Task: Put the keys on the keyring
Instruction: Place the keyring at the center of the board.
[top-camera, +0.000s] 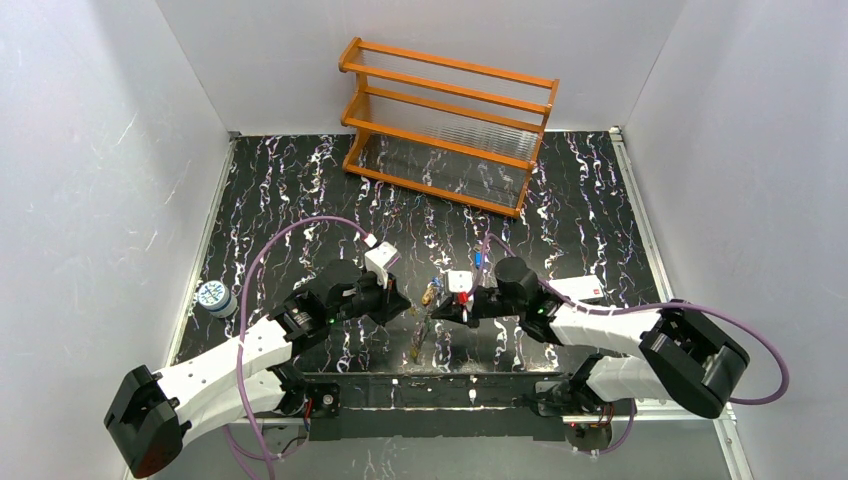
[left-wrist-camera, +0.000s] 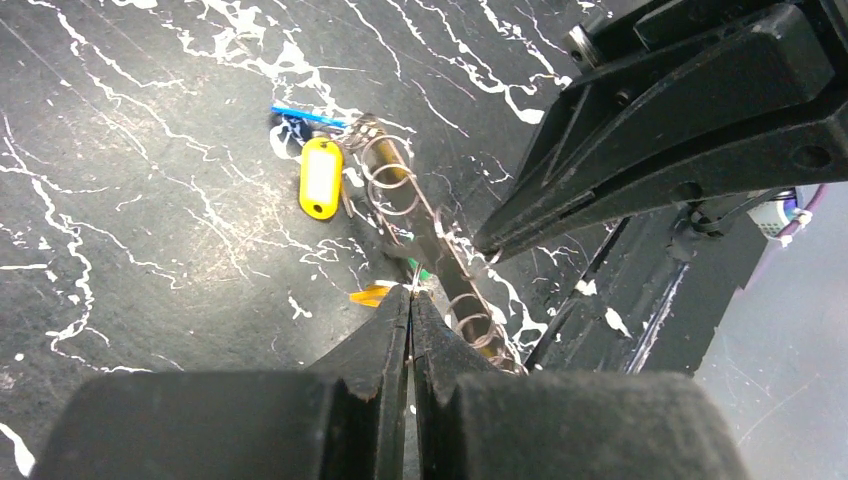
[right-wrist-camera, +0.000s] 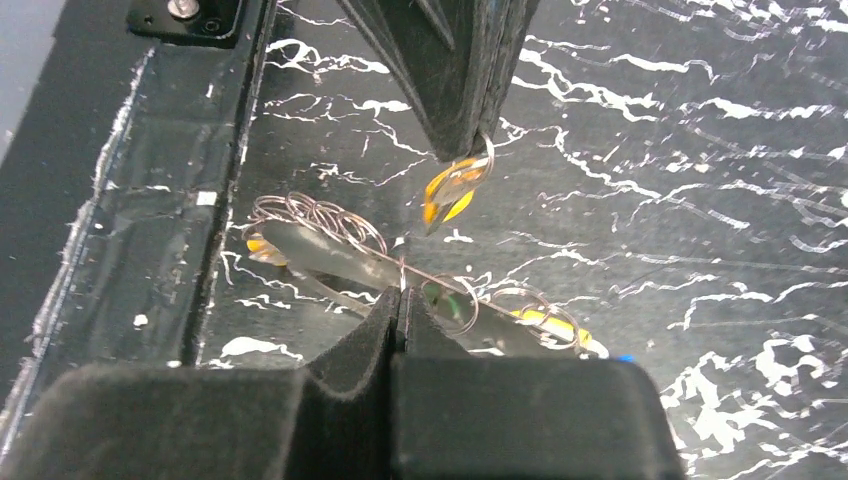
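Two tools, both closed: left tool (left-wrist-camera: 411, 296) pinches an orange key (right-wrist-camera: 447, 190); right tool (right-wrist-camera: 398, 298) pinches the keyring (right-wrist-camera: 330, 258) mid-length; its long axis runs near-far; key sits just left.

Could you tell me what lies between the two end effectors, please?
The keyring with its wire rings, between left end effector and right end effector; the left wrist view shows it.
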